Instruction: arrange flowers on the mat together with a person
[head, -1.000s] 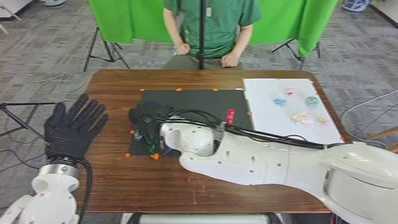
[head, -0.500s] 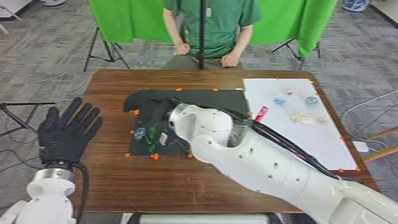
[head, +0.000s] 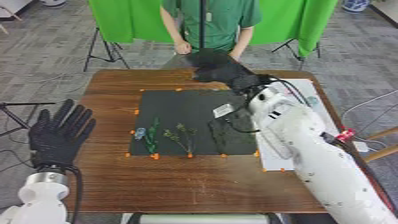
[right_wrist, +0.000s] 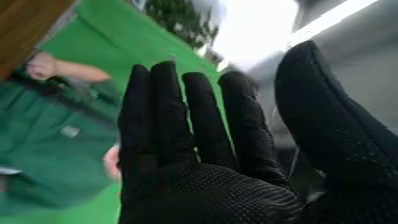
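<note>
on the brown table (head: 115, 180), we find more of the dark mat (head: 169, 107) uncovered: the right hand (head: 213, 62) has swung off it towards the person, fingers straight, slightly apart, clamped on nothing. the blue flower (head: 139, 133) and green stems (head: 182, 139) lie on the mat's left part; we judge a placement likely finished

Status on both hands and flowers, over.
Right hand open, at far edge of table. Left hand open. Stems lying on dark mat. Right arm across white sheet.
</note>
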